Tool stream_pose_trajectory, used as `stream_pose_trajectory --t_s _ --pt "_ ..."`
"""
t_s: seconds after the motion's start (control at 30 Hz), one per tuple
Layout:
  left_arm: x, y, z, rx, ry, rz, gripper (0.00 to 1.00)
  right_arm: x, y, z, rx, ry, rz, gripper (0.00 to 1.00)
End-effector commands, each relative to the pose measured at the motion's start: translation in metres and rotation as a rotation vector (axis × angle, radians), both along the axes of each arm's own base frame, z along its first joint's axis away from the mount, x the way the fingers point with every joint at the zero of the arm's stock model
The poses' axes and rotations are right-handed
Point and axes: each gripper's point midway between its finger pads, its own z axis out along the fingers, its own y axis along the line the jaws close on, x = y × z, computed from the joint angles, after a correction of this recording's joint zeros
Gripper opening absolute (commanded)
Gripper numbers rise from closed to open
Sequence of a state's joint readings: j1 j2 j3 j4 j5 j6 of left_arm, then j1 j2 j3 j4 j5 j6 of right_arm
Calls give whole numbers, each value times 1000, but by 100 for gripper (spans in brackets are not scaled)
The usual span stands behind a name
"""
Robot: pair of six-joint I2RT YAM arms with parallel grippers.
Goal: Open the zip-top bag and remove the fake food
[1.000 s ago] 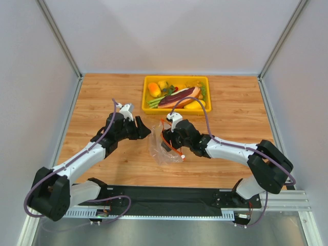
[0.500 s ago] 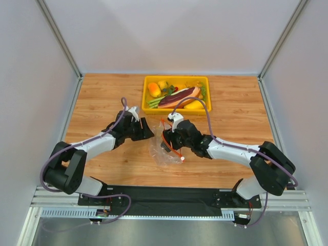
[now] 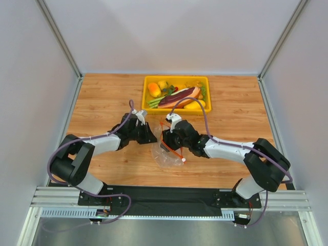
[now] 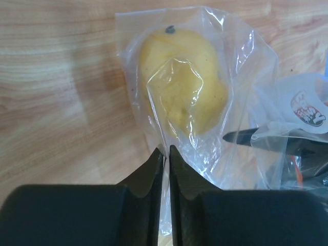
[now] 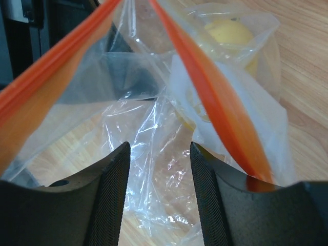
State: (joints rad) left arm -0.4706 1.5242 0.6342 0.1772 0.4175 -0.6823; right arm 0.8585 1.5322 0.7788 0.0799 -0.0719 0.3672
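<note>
The left gripper (image 4: 165, 152) is closed, film of the zip-top bag (image 4: 246, 66) pinched between its fingertips; the right gripper (image 5: 160, 154) is spread, fingers apart.

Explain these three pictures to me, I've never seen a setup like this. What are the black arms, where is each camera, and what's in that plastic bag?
These are two robot arms bolted to the near edge of a wooden table, each ending in a two-finger gripper. The wide picture comes from a fixed camera above and behind them. The other two come from small cameras on the wrists, so each shows its own black fingers at the bottom. On the table lie a clear zip-top bag and, farther back, a yellow bin holding toy food, including a maroon meat slice. The left gripper is pinching the bag's plastic, and a yellow fruit sits inside. The right gripper is open at the bag's mouth, where the orange zip strip is already parted.
</note>
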Motion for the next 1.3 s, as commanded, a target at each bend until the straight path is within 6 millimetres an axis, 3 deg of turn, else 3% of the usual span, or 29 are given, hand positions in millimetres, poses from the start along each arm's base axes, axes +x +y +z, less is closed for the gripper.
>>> stream_pose_trajectory --t_s 0.0,0.1,0.43,0.67,0.87,1.27 --pt "-6 -9 8 -53 -25 -54 13 14 5 12 34 -37 -41 52" --pt "-13 -9 8 -60 -17 -76 1 11 -4 4 10 -34 -66 54" --pt "-50 -19 25 -175 -6 -226 0 16 -18 -4 42 -32 -76 62" --pt "-76 -16 18 -178 21 -317 0 9 -1 3 127 -55 28 68" --pt "-88 -19 22 -192 13 -371 0 3 2 4 164 -59 52 70" --pt "-89 -16 29 -188 -20 -360 0 12 -33 5 143 -67 -52 70"
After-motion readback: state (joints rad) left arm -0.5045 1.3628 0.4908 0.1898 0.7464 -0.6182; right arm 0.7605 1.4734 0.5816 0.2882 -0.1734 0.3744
